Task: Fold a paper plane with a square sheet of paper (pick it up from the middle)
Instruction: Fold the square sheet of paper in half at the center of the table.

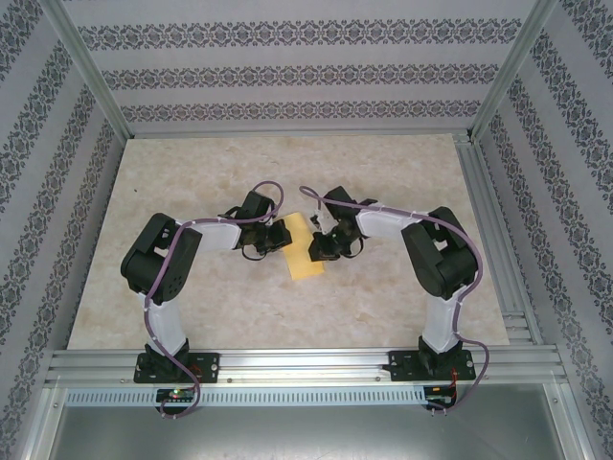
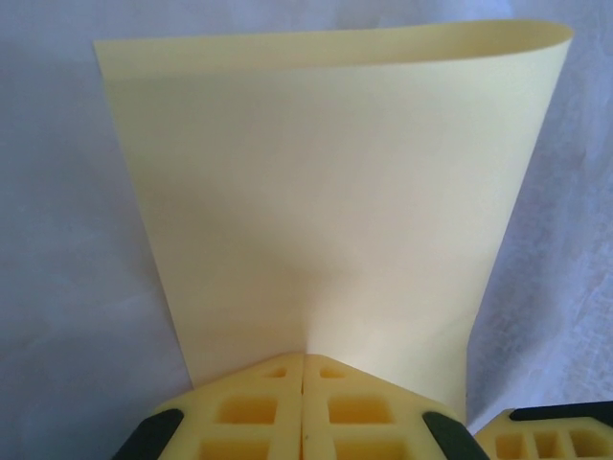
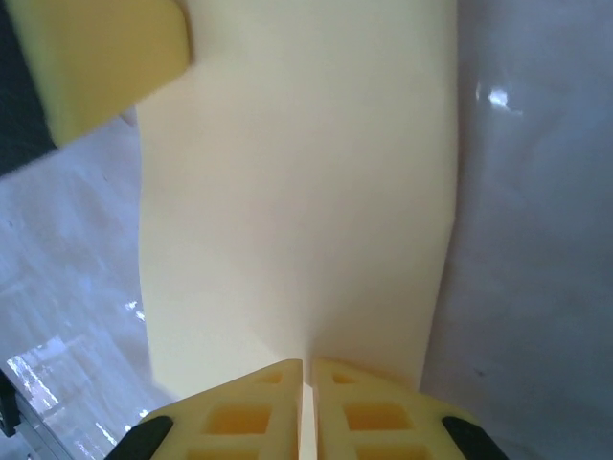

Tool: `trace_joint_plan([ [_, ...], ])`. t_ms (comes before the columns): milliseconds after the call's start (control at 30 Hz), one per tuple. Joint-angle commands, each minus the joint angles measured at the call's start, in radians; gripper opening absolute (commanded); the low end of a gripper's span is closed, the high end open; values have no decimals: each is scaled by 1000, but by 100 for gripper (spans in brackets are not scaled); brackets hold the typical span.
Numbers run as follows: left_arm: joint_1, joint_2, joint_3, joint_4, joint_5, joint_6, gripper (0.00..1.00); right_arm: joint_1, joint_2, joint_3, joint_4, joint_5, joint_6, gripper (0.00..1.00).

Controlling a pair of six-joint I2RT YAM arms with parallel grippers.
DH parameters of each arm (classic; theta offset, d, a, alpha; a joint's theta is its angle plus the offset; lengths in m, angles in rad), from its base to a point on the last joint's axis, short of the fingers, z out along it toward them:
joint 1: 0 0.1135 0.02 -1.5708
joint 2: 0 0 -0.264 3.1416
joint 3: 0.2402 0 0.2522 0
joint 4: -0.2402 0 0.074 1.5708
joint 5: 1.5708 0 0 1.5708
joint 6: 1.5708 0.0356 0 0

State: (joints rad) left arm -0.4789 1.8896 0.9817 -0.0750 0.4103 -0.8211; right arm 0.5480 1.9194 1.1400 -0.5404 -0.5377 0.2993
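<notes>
The square sheet of paper [image 1: 305, 251] is pale yellow and sits mid-table between my two grippers, bent over on itself. In the left wrist view the sheet [image 2: 326, 192] rises from the jaws and curls over along its top right edge. My left gripper [image 2: 304, 356] is shut on its near edge, the jaws pressed together. My right gripper [image 3: 308, 362] is shut on the opposite edge of the sheet [image 3: 297, 192], with a thin slit between the jaws. From above, the left gripper [image 1: 279, 236] and right gripper [image 1: 320, 245] face each other across the paper.
The beige marbled table top [image 1: 192, 192] lies all around the paper. Patterned walls and metal frame posts [image 1: 91, 72] enclose the table. A finger of the left gripper [image 3: 105, 57] shows at the top left of the right wrist view.
</notes>
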Motion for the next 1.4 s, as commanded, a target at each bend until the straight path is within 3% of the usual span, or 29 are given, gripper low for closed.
trace_joint_plan([
  [0, -11, 86, -58, -117, -87, -11, 8, 7, 0, -74, 36, -8, 39, 12],
  [333, -11, 91, -52, -119, -87, -8, 7, 4, -116, -123, 43, -20, 55, 11],
  [533, -11, 92, -48, -120, -81, 0, 7, -2, -69, -159, 20, 20, 44, 11],
  [800, -10, 93, -41, -128, -76, 12, 7, -5, -173, -6, 59, 2, 91, 13],
  [1033, -11, 94, -40, -132, -68, 19, 7, 9, -47, 127, 154, 117, 177, 11],
  [1367, -13, 96, -38, -139, -58, 29, 7, -6, 139, 225, 268, 56, 231, 10],
])
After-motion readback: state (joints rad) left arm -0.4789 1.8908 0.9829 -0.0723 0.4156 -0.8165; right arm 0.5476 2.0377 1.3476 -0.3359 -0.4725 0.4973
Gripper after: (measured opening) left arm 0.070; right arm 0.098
